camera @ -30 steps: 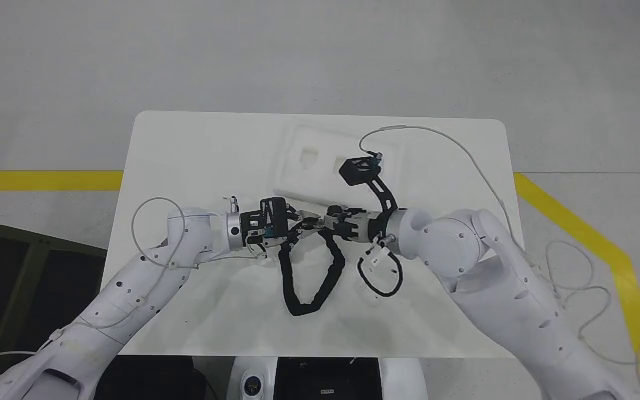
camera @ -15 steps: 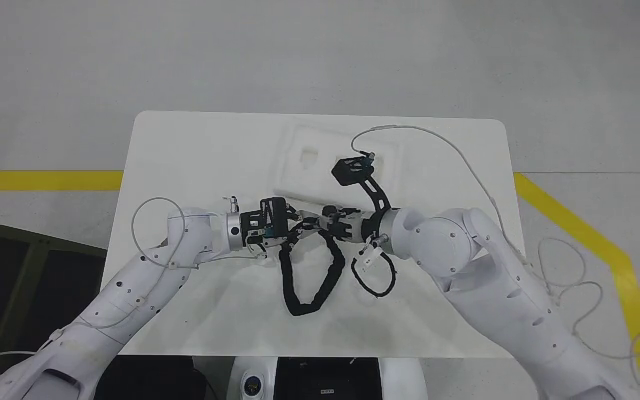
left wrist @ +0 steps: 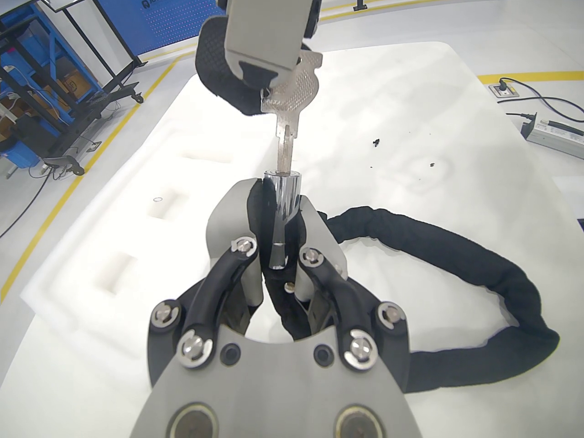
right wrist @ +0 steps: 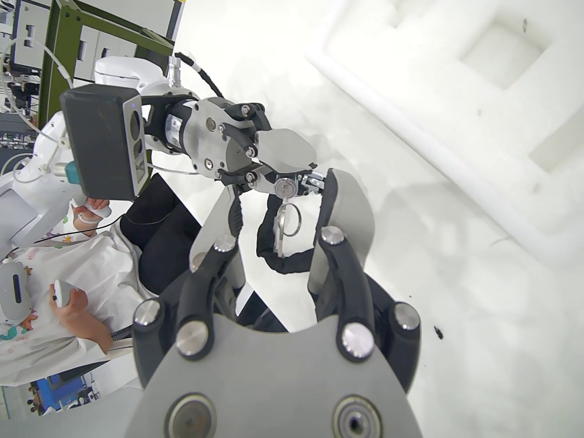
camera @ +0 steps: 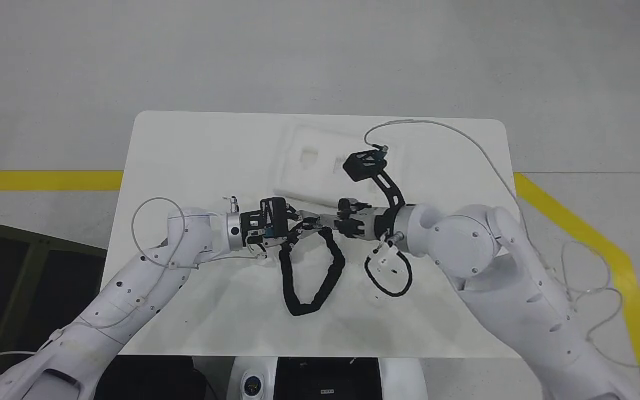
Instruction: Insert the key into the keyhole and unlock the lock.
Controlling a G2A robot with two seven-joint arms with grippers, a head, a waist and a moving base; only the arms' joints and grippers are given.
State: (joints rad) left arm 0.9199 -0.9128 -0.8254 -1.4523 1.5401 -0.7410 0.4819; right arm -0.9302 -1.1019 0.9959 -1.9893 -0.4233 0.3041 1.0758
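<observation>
My left gripper [left wrist: 276, 211] is shut on the chrome lock cylinder [left wrist: 283, 202], held above the middle of the table [camera: 180, 150]. The lock's black fabric-covered chain [camera: 310, 285] hangs down and loops across the table towards its front edge. A silver key [left wrist: 292, 97] with a ring [right wrist: 292, 218] sticks out of the keyhole [right wrist: 285, 189], its blade only partly in. My right gripper [right wrist: 280, 193] faces the lock, open, with a finger on each flat side of the key head and a gap showing. In the top view the two grippers, left [camera: 290, 228] and right [camera: 338, 222], meet end to end.
A white foam tray [camera: 320, 160] with several recesses lies behind the grippers at the back of the table. A thin white cable [camera: 450, 140] arcs over the back right corner. A few dark specks [left wrist: 376, 142] dot the tabletop.
My right arm pushed left towards the lock half a second ago, then drew back a little to the right. The left arm and the chain have stayed put.
</observation>
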